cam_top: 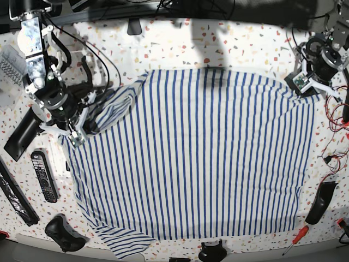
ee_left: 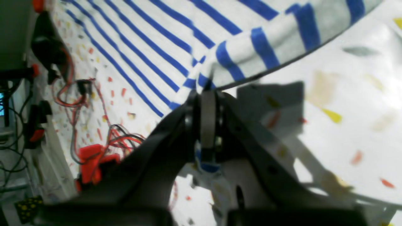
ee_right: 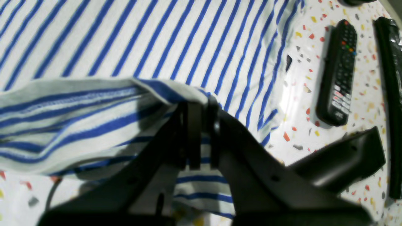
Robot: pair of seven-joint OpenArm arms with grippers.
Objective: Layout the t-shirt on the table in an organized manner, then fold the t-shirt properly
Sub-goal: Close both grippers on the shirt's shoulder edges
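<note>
Left gripper (ee_left: 207,94) pinches t-shirt (cam_top: 191,158) corner | right gripper (ee_right: 201,103) pinches sleeve

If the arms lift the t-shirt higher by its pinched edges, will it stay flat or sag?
Probably sag: the t-shirt is thin cloth, already drooping and folding beside the right gripper. It likely drags across the table rather than slides freely. It seems light; the left gripper lifts an edge easily.

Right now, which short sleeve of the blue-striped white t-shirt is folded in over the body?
The sleeve beside the right gripper, at the base view's upper left. The other sleeve, at the lower left, lies spread outward on the table.
</note>
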